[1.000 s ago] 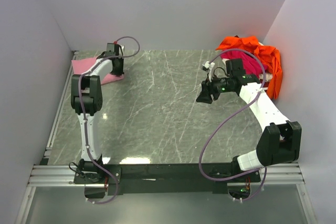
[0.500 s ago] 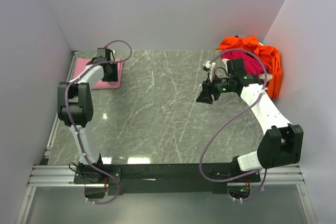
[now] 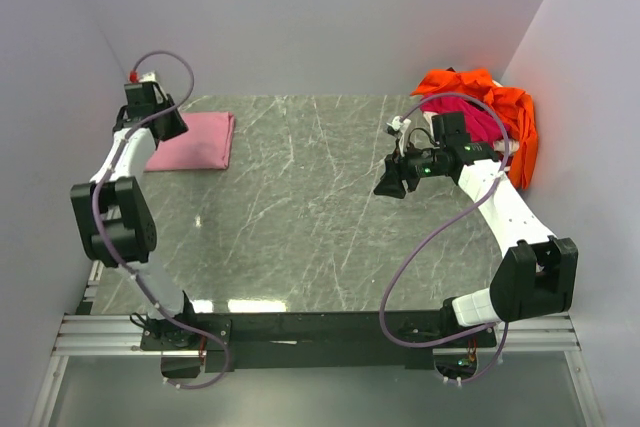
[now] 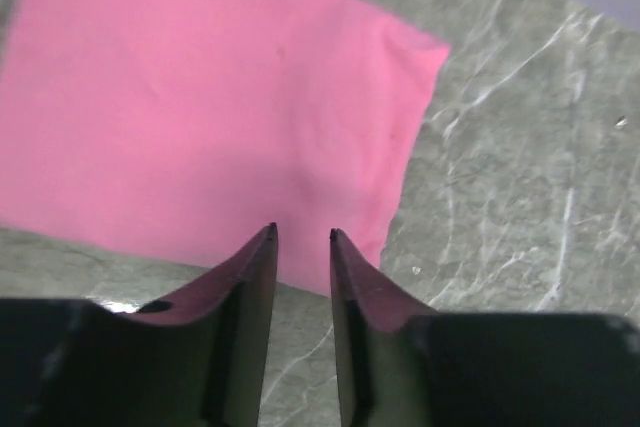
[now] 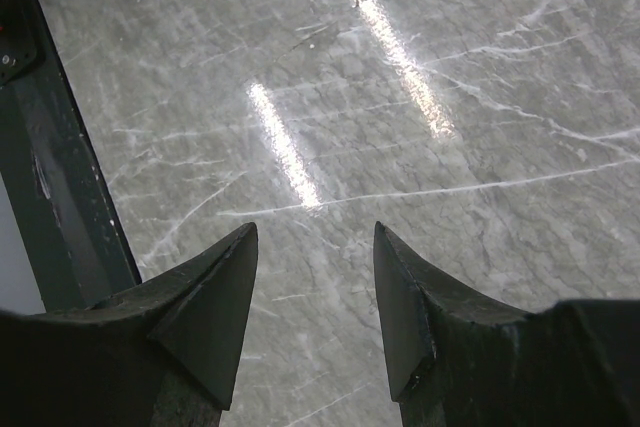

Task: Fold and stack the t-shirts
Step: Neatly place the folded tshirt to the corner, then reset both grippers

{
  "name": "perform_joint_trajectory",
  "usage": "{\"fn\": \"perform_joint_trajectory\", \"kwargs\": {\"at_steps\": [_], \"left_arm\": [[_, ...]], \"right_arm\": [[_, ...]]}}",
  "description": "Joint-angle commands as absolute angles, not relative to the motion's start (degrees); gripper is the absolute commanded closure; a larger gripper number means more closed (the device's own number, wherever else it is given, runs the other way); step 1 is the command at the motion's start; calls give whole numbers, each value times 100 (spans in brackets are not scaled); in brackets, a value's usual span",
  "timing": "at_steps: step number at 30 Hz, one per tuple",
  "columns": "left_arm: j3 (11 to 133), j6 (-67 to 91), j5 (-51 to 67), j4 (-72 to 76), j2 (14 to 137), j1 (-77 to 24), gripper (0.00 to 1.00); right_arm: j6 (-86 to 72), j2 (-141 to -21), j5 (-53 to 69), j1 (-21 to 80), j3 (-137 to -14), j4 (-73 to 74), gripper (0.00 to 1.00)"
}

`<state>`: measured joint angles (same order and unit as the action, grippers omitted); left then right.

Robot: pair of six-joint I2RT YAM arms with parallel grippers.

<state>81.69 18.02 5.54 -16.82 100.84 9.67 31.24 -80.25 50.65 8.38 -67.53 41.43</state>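
- The folded pink t-shirt (image 3: 195, 142) lies flat at the upper left of the marble table (image 3: 300, 227).
- The left gripper (image 4: 302, 234) hovers over the shirt's edge, jaws slightly apart, empty.
- The right gripper (image 5: 315, 232) hangs over the table, spread, empty.
- The orange t-shirt (image 3: 515, 122) and magenta t-shirt (image 3: 482, 119) are heaped at upper right.

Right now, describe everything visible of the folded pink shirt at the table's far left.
The pink shirt is soft, plain pink cloth, folded into a flat, roughly rectangular pad with a few faint creases. It lies flat on the grey marbled table, in the far left corner. No collar or sleeves show. Nothing rests on it. The left tool hangs above its edge, jaws apart, not gripping it.
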Motion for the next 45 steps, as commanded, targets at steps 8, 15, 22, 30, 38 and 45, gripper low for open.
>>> {"fn": "perform_joint_trajectory", "kwargs": {"at_steps": [8, 15, 22, 30, 38, 45], "left_arm": [[8710, 1784, 1511, -1802, 11460, 949, 77], [8833, 1600, 1485, -2057, 11918, 949, 73], [9062, 1424, 1363, -1803, 10848, 958, 48], [7632, 1818, 1783, -1179, 8203, 1037, 6], [4853, 2443, 2232, -747, 5188, 1037, 1], [4087, 2294, 2382, -870, 4026, 976, 1]], "right_arm": [[3217, -7954, 5115, 835, -7031, 4157, 43], [3226, -8024, 5071, 835, -7049, 4175, 43], [3208, -7954, 4887, 835, -7014, 4105, 43], [3076, -7559, 4185, 625, -6838, 3718, 36], [1610, -6066, 2078, 26, -6373, 2330, 21], [272, -4467, -480, 26, -5204, 1442, 8]]}}
